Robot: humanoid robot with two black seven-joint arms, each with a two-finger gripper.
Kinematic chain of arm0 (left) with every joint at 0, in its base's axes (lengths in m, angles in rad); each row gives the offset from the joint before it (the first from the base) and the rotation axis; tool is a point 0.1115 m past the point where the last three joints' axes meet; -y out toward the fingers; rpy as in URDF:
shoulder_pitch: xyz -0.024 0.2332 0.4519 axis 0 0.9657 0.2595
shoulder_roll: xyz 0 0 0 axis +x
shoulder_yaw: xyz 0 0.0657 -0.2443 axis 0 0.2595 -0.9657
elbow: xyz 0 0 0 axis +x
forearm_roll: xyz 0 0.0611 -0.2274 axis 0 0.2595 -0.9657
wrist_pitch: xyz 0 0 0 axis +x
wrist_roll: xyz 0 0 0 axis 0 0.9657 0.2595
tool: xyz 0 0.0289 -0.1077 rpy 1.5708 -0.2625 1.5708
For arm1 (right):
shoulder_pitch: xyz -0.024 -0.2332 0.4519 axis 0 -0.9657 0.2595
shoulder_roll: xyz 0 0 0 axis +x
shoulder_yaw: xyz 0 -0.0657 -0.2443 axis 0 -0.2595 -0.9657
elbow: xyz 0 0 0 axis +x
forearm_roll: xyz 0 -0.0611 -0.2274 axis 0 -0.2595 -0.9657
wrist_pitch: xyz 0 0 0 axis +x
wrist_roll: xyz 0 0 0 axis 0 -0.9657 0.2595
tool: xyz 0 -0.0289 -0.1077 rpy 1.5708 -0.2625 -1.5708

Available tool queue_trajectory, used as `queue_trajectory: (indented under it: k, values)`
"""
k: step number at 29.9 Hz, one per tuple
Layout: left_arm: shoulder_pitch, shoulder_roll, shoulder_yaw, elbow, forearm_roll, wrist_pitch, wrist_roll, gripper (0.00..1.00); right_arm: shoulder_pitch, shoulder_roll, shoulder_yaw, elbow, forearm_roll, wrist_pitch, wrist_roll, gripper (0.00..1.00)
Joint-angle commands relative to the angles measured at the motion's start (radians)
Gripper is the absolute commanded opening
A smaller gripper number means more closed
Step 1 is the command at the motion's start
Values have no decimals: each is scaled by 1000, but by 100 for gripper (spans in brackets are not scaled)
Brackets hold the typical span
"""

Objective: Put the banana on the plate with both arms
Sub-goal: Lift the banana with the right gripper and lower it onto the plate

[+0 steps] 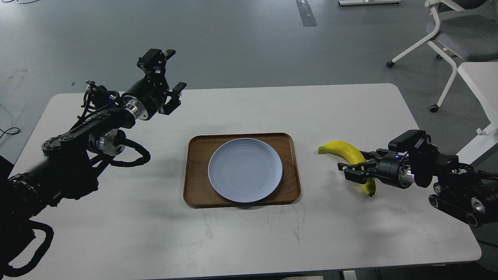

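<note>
The yellow banana (344,149) lies on the white table, to the right of the tray. The pale blue-grey plate (245,170) sits empty on the brown wooden tray (193,175). My right gripper (356,170) is low at the table and closing, with its fingers straddling the banana's middle and touching it; the banana's dark tip shows below the fingers. My left gripper (170,74) is open and empty, held in the air above the table's far left, well away from the plate.
A white-framed office chair (447,31) stands on the floor at the back right. Another white table's edge (480,81) is at the far right. The table's right edge runs just under my right arm.
</note>
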Motion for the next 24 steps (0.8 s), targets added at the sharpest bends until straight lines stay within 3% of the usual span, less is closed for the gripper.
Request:
queue_trajectory:
  k: [1,6,11,19,24]
  values:
    - [5,-6,4,0,2,-1,-4,98,13,14,-46,-34,0,-34,43,14]
    - [7,-10,7,2,5,1,-2,98,21,33,-91,-47,0,-37,57,0]
    - [7,-15,8,2,8,13,-2,98,50,30,-87,-48,5,-40,54,0]
    - [5,-21,8,2,8,18,-2,98,247,66,-76,-19,17,-68,66,0]
    - [2,-18,8,2,8,24,-2,98,375,267,-99,-15,15,-48,81,0]
